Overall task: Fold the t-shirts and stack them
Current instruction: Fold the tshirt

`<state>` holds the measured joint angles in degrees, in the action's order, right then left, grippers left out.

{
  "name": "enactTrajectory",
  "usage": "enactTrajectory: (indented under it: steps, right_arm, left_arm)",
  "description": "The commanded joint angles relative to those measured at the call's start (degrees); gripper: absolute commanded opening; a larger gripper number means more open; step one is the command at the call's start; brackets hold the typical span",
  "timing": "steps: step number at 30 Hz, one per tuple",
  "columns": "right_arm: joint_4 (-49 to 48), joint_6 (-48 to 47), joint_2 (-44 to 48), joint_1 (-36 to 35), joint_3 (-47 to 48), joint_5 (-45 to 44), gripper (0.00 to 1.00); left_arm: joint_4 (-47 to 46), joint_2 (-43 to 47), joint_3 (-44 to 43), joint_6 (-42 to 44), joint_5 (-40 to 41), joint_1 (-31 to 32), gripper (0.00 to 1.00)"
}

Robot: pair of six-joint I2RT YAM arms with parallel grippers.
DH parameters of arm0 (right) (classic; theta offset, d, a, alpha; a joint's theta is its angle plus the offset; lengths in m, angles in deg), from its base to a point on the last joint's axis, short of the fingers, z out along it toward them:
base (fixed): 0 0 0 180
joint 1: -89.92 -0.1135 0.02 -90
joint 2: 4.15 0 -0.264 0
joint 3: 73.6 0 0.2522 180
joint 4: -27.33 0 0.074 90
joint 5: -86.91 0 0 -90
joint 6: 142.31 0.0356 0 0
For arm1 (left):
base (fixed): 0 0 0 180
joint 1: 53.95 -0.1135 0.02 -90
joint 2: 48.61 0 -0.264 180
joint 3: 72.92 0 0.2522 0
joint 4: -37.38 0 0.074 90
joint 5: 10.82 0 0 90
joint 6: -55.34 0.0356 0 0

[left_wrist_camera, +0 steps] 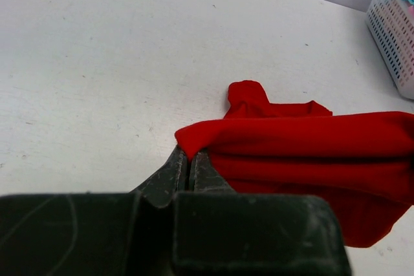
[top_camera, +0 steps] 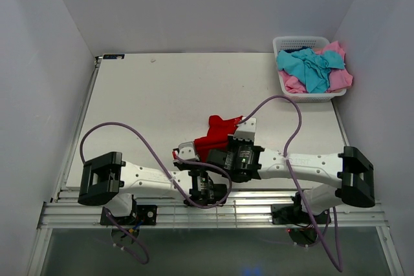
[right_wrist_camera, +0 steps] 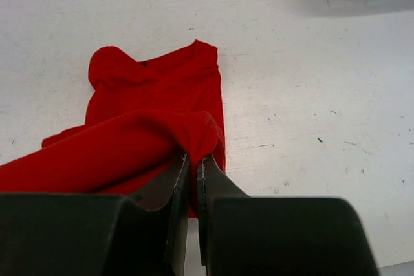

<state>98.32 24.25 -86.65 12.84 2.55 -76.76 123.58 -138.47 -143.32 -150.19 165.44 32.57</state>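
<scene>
Surface: a white table [top_camera: 162, 95] ran between pale walls, filling the middle of the top view.
Red t-shirt [top_camera: 217, 135]: bunched into a narrow bundle at lower centre of the top view, its far end resting on the table.
Left gripper [left_wrist_camera: 189, 157]: jaws pressed together on a corner of the red cloth.
Right gripper [right_wrist_camera: 194, 158]: jaws pinched on a raised fold of the same shirt.
Turquoise t-shirt [top_camera: 310, 68]: crumpled on top, upper right.
Pink t-shirt [top_camera: 339, 77]: under it, spilling over the rim.
Basket [top_camera: 294, 42]: white lattice, well apart from the red cloth.
</scene>
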Motion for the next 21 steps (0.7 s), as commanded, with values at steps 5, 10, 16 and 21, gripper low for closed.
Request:
enactTrajectory:
  steps: [5, 10, 16, 21]
  right_arm:
    - [-35.7, -36.5, 11.9, 7.4, -11.0, 2.7, 0.08]
    - [-38.1, -41.6, 11.5, 9.7, -10.5, 4.1, 0.08]
    - [-44.4, -46.1, 11.4, 12.7, -11.9, 8.2, 0.08]
    - [-46.0, -48.2, 10.0, 16.0, -11.9, 10.9, 0.08]
  left_arm:
    - [8.7, 2.9, -1.5, -10.3, 3.6, -2.5, 0.00]
    - [8.9, 1.4, -2.9, -8.8, 3.7, -3.3, 0.00]
    - [9.0, 1.3, -4.1, -7.3, 3.5, -4.9, 0.00]
    - [9.0, -1.8, -7.2, -6.3, 3.5, -5.7, 0.00]
